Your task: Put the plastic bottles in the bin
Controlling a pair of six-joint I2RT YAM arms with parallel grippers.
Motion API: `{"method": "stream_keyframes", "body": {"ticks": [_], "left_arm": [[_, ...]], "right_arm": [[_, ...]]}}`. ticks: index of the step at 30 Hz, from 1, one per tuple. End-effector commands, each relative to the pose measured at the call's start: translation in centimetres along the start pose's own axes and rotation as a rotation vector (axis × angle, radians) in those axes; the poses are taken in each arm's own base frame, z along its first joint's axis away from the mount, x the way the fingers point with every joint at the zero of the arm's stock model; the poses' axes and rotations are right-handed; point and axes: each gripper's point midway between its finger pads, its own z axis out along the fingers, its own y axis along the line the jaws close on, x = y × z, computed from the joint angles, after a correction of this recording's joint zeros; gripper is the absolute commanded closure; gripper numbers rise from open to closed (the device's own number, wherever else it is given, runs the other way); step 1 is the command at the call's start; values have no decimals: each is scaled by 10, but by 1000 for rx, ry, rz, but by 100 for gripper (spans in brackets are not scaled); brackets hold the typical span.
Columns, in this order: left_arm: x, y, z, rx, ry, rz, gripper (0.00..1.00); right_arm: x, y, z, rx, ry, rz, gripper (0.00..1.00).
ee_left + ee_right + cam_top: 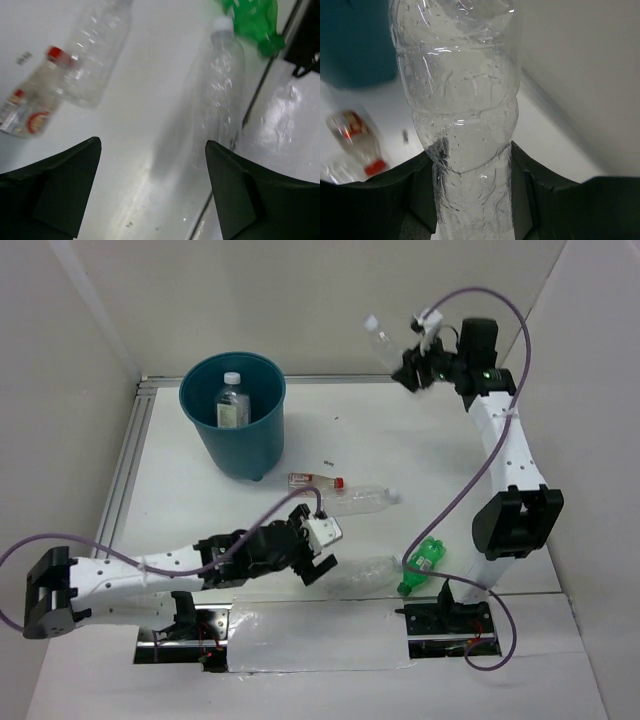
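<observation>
My right gripper [413,368] is raised at the back right, shut on a clear bottle [381,341] that also shows in the right wrist view [460,100]. It is to the right of the teal bin [262,440], which holds one clear white-capped bottle [231,400]. My left gripper [318,552] is open and empty low over the table. A clear bottle [365,575] lies just right of it, ahead of the right finger in the left wrist view [217,85]. A green bottle [420,565], a red-capped bottle [312,481] and another clear bottle [365,500] lie on the table.
White walls enclose the table on the left, back and right. A metal rail [125,465] runs along the left edge. The right arm's elbow [515,520] stands over the right side. Shiny tape [282,125] covers the near edge by the arm bases.
</observation>
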Motion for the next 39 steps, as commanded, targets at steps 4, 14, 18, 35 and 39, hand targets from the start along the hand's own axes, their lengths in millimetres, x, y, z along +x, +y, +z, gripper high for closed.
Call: {"method": "stream_keyframes", "body": {"ticks": [4,14,18,35,39], "left_arm": [[21,-52,28,99,-38,-49,1],[37,-60,47,87,-23,-34,1],[40,-68,46,97,-16,-32,1],[63,-105,101,205,97,115,2],[72,-104,104,188,133,102,32]], "right_arm": [[-169,98,52,-341,-416,-103,84],[-232,243,145,-734,-595,21,75],[-216,270,169,-771,-568,53,64],[-142,58,60,-313,-317,183,0],[-65,10,5,-185,-160,257,0]]}}
